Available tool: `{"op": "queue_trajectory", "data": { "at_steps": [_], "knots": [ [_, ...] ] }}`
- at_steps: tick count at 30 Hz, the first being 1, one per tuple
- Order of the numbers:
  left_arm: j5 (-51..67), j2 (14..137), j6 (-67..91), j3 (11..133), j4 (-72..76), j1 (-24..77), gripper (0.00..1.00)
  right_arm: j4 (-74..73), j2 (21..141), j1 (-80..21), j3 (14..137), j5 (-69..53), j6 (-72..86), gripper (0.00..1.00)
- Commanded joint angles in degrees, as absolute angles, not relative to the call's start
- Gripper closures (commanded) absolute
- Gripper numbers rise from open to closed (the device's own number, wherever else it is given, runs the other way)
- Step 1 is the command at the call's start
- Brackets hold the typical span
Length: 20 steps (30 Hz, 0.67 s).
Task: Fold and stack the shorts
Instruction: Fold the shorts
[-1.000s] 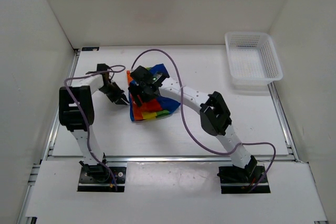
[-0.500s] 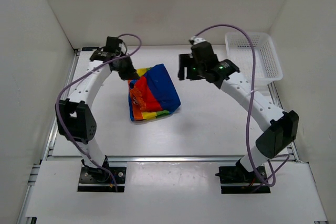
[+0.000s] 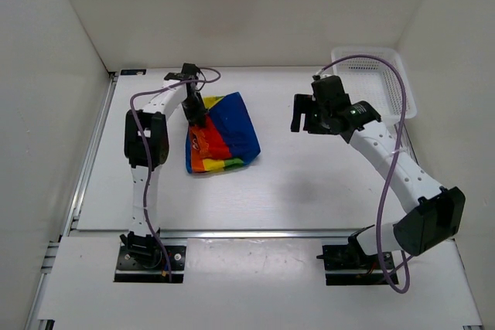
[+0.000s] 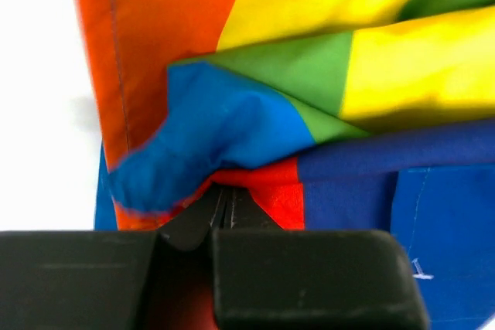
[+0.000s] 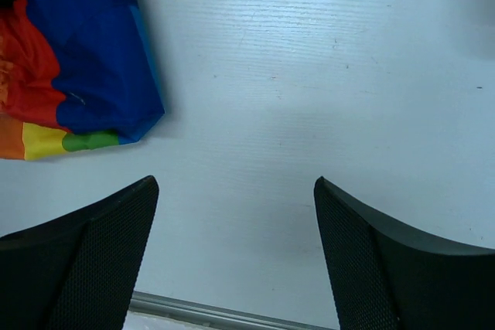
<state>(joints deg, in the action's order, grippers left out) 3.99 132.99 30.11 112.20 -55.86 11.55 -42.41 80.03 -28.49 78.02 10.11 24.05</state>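
The rainbow-striped shorts [image 3: 226, 133] lie as a folded bundle on the white table, left of centre, blue side to the far right. My left gripper [image 3: 195, 112] is at the bundle's far left corner. In the left wrist view its jaws [image 4: 224, 202] are pressed together, with their tips tucked into the red and blue folds of the shorts [image 4: 309, 75]. My right gripper [image 3: 305, 117] is open and empty above bare table to the right of the bundle. In the right wrist view [image 5: 236, 191] the shorts [image 5: 85, 59] show at the upper left.
A white mesh basket [image 3: 371, 86] stands at the far right corner, just behind the right arm. White walls close in the table on three sides. A metal rail [image 3: 247, 231] runs along the near edge.
The right arm has swung off the shorts and away to the right, open. The left gripper has moved round to the bundle's far left corner, and the bundle has shifted slightly left.
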Motion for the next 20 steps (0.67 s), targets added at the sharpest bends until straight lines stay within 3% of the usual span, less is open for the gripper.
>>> {"op": "queue_trajectory", "data": {
  "at_steps": [1, 5, 9, 10, 11, 15, 20],
  "knots": [
    [-0.87, 133.15, 27.69, 119.78, -58.26, 12.66, 0.90, -44.99, 78.49, -27.69, 80.59, 10.80, 24.43, 0.13],
    [-0.26, 126.84, 27.08, 124.80, -61.69, 13.18, 0.85, -46.32, 77.18, -27.16, 81.82, 12.65, 24.43, 0.02],
    [4.21, 116.92, 25.76, 126.65, -62.92, 13.18, 0.59, -47.46, 76.64, -25.32, 81.83, 16.95, 25.66, 0.00],
    [4.74, 114.89, 25.23, 127.17, -63.71, 13.18, 0.45, -48.16, 76.64, -25.31, 81.30, 18.70, 26.97, 0.00],
    [5.27, 110.61, 25.22, 126.57, -63.72, 13.18, 0.42, -48.69, 76.12, -24.53, 81.30, 19.42, 26.98, 0.00],
    [4.49, 97.94, 24.52, 118.50, -63.55, 13.18, 0.40, -49.92, 74.97, -22.33, 80.24, 22.14, 26.98, 0.00],
    [1.49, 78.54, 25.14, 98.14, -59.07, 13.18, 0.40, -50.45, 71.29, -21.19, 77.26, 24.43, 26.29, 0.00]
  ]
}}
